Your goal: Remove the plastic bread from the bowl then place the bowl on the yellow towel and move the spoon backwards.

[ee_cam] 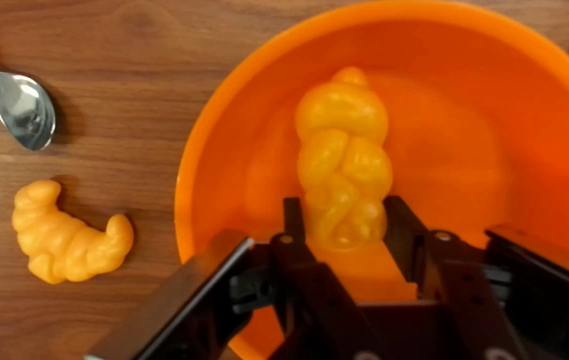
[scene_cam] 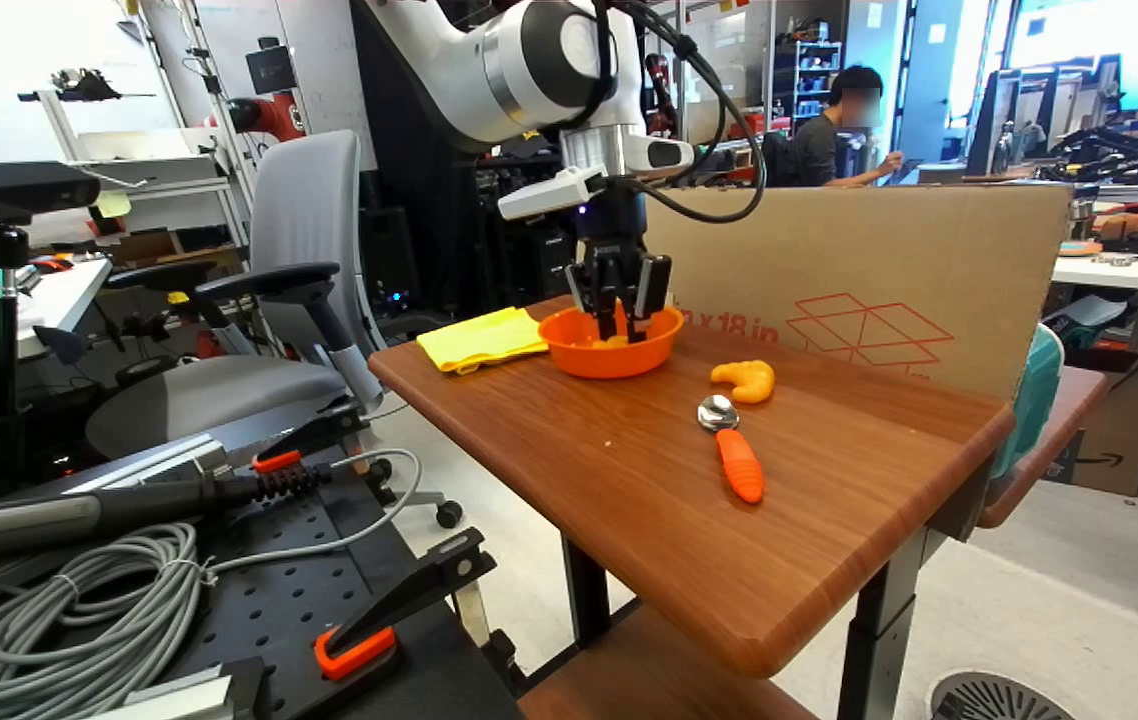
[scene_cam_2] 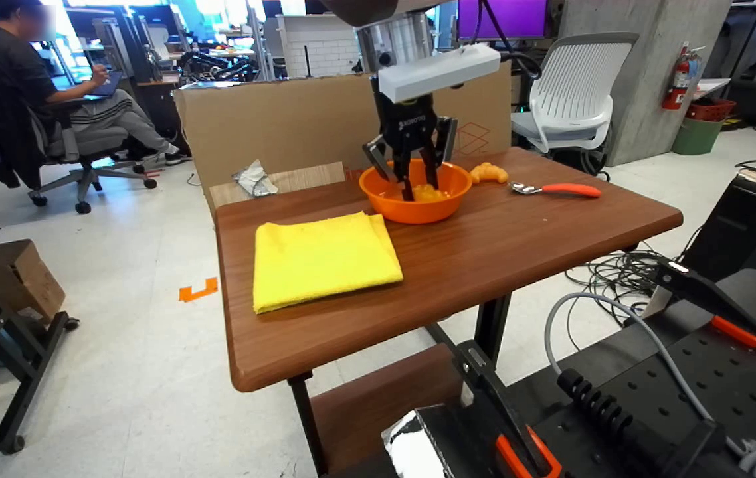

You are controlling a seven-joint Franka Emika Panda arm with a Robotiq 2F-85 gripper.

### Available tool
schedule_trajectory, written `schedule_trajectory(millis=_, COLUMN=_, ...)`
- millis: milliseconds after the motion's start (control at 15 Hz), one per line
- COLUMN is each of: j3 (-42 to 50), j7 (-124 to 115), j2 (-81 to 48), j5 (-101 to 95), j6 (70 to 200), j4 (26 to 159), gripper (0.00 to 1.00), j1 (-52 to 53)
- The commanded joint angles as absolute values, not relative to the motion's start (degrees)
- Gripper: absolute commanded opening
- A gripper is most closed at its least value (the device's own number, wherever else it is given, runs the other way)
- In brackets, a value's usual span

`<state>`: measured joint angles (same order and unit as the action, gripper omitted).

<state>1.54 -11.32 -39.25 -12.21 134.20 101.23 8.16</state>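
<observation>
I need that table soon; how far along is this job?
Possibly done: a toy croissant lies on the table outside the bowl. In hand: the end effector straddles the braided plastic bread in the bowl; whether it grips is unclear. Left: the bowl stands beside the yellow towel, not on it; the spoon lies on the table, its move probably pending.

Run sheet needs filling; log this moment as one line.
gripper: straddling braided plastic bread inside bowl, grip unclear | bowl: on table, beside yellow towel | spoon: on table
</observation>
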Motion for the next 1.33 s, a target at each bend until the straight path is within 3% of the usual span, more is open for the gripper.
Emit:
schedule_trajectory(millis=0, j3=2.57, j7=-10.85, j2=-40.52, j5=-13.02, j6=131.81, j4=98.7, gripper=0.16, j1=9.2)
schedule_trajectory(millis=1267, j3=1.78, j7=-7.07, j2=-28.21, j5=-10.71, j6=134.59, j4=106.12, gripper=0.16, j1=4.64)
